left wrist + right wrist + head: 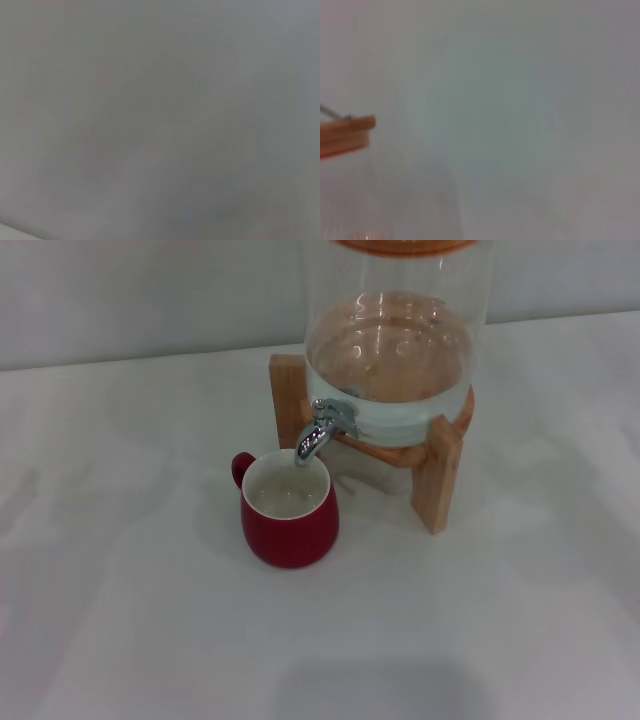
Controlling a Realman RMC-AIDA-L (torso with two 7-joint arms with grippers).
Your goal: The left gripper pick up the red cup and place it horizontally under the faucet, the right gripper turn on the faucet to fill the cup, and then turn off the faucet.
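Observation:
The red cup stands upright on the white table, its handle toward the back left and its cream inside showing some water. Directly over its rim hangs the spout of the chrome faucet, fitted to the clear glass dispenser jar. I see no stream of water running from the spout. Neither gripper appears in the head view, and the wrist views show no fingers. The left wrist view is a plain grey blur.
The jar rests on a wooden stand behind and right of the cup. Its wooden lid edge shows in the right wrist view. White table lies around the cup on the front and left.

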